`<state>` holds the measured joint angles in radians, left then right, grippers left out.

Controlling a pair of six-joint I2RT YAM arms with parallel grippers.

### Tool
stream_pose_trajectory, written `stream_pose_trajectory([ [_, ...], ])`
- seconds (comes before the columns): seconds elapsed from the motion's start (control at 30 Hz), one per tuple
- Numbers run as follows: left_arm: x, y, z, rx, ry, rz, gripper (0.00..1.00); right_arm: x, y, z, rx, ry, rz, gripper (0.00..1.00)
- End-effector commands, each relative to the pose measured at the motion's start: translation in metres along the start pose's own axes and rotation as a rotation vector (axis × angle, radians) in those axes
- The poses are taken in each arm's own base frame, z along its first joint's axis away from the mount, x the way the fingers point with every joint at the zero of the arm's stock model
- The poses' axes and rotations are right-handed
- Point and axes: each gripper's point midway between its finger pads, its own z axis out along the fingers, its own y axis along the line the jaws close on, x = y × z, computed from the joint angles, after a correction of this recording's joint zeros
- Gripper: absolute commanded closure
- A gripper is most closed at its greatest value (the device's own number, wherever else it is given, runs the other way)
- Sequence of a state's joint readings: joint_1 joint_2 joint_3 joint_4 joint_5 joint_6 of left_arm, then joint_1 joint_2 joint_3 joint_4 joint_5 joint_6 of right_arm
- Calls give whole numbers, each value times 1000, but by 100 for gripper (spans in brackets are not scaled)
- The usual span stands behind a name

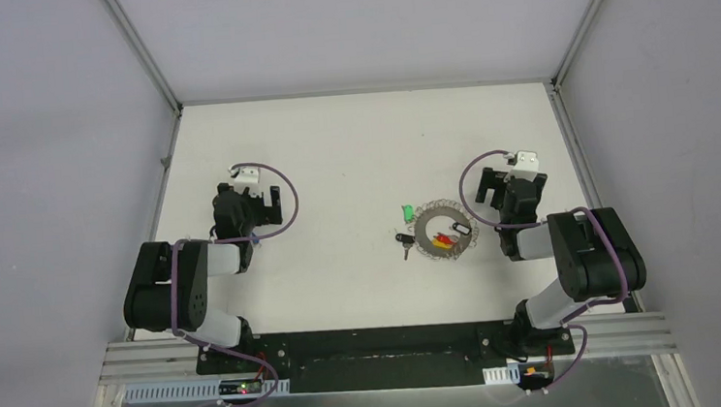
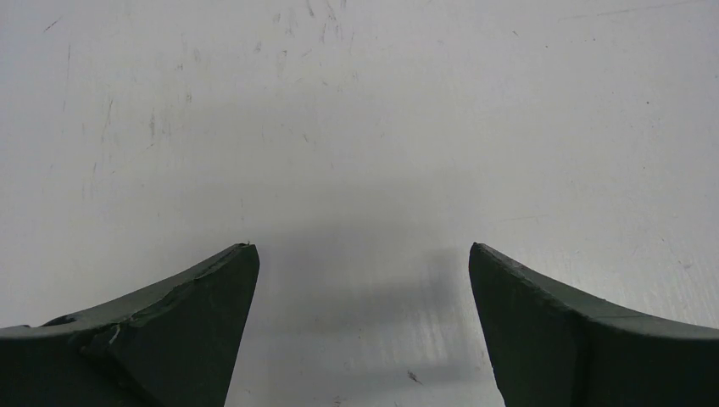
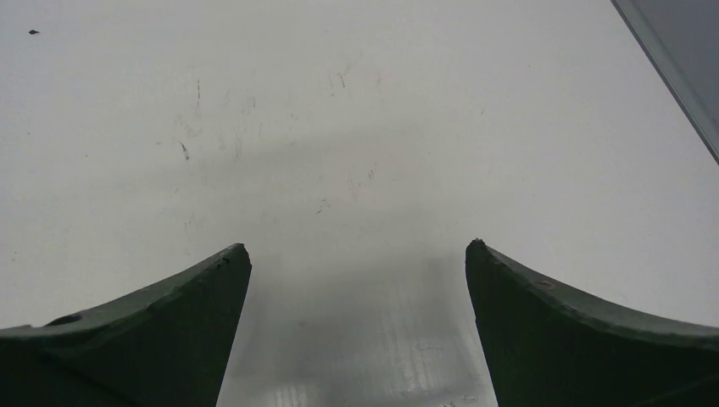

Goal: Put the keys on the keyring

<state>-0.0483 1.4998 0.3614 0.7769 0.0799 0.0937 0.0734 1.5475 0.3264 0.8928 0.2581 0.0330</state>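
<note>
1. The keyring (image 1: pixel 441 228) lies flat on the white table (image 1: pixel 332 138), right of the table's middle in the top view. It is round, so it has no long axis, and its edge of small wire loops shows all the way round.
2. The green key (image 1: pixel 405 211) lies just outside the rim at about 10 o'clock from the ring's centre. Its long axis seems to run roughly 12 to 6, but it is too small to tell which end points where.
3. The black key (image 1: pixel 405 245) lies just outside the rim at about 8 o'clock. Its long axis also runs roughly 12 to 6, with the thin end toward 6.
4. The red and yellow keys (image 1: pixel 444 241) lie together inside the ring, toward 6 o'clock from its centre. They slant roughly from 10 to 4.
5. A white tag (image 1: pixel 457 226) lies inside the ring toward 3 o'clock, with its long axis running roughly 10 to 4.
6. The right gripper (image 3: pixel 358 244) sits near the ring at 3 o'clock, apart from it. Its wrist view shows the claw spread wide over bare table, holding nothing.
7. The left gripper (image 2: pixel 363 248) sits at 9 o'clock, well apart from the ring. Its claw is also spread wide, with only scuffed table between the fingers.
</note>
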Motion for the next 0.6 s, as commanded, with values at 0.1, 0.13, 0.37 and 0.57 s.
stream_pose_trajectory([
  [0.1, -15, 4, 5, -12, -41, -10, 1, -18, -2, 4, 18, -56, 29, 0],
  [0.13, -15, 4, 5, -13, -40, -11, 1, -18, -2, 4, 18, -56, 30, 0],
  [0.37, -22, 11, 1, -59, -34, -28, 1, -18, -2, 4, 19, -55, 29, 0],
  [0.57, -85, 44, -52, -344, 212, -319, 1, -23, -1, 3, 14, -50, 24, 0],
])
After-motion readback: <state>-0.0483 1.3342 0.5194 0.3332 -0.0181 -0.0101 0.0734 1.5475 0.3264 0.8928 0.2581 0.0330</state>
